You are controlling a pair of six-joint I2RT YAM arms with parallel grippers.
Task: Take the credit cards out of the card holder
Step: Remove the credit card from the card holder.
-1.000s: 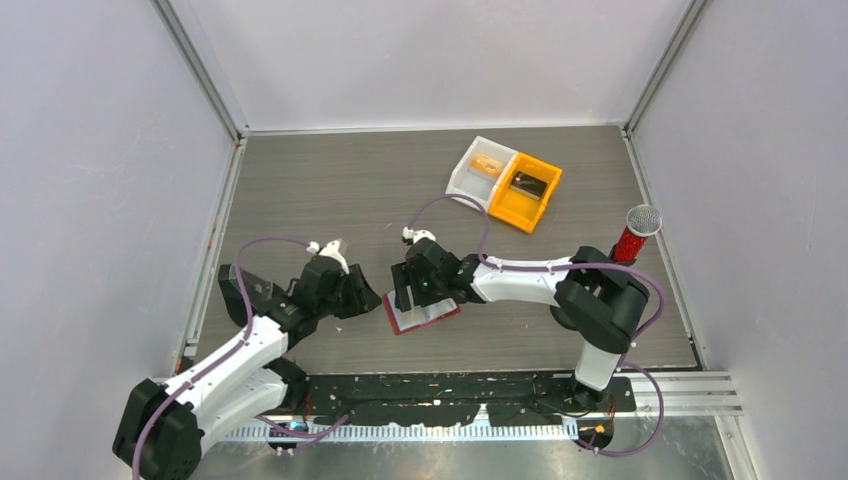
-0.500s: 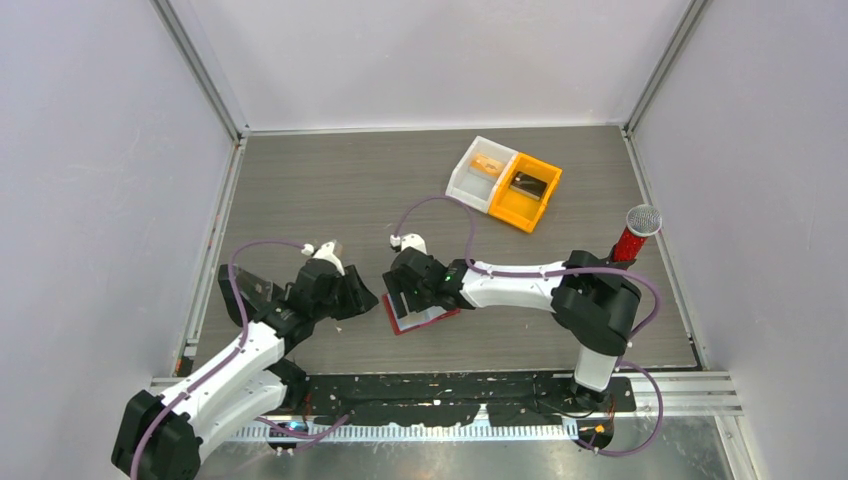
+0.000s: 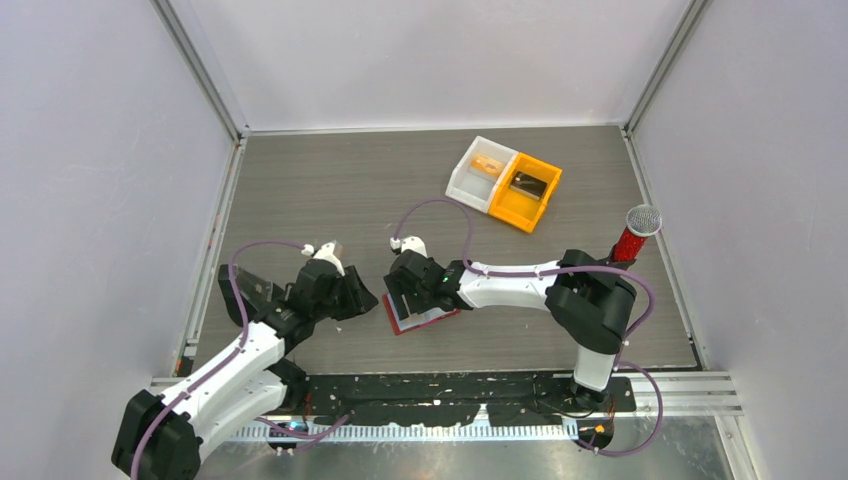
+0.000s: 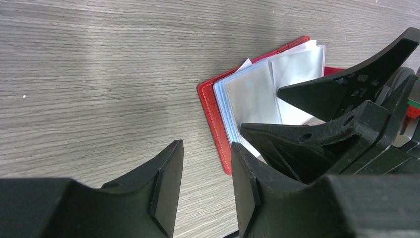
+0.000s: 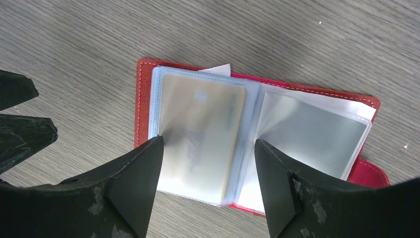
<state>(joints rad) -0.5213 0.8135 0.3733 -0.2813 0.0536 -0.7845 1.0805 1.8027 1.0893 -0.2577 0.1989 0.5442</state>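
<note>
The card holder lies open on the table, a red wallet with clear sleeves. In the right wrist view its red edge frames a left sleeve holding a pale card, washed out by glare, and a right sleeve that looks empty. My right gripper is open and hovers just above the wallet, its jaws spanning the left sleeve. My left gripper is open and empty just left of the wallet, with bare table between its fingertips. An orange-tan card lies in the white bin.
A white bin and an orange bin stand side by side at the back right, the orange one holding a dark flat item. A red stand with a silver mesh top is at the right edge. Walls enclose the table.
My right gripper has stayed nearly in place over the open wallet. My left gripper has barely moved. The wallet has stayed put.
</note>
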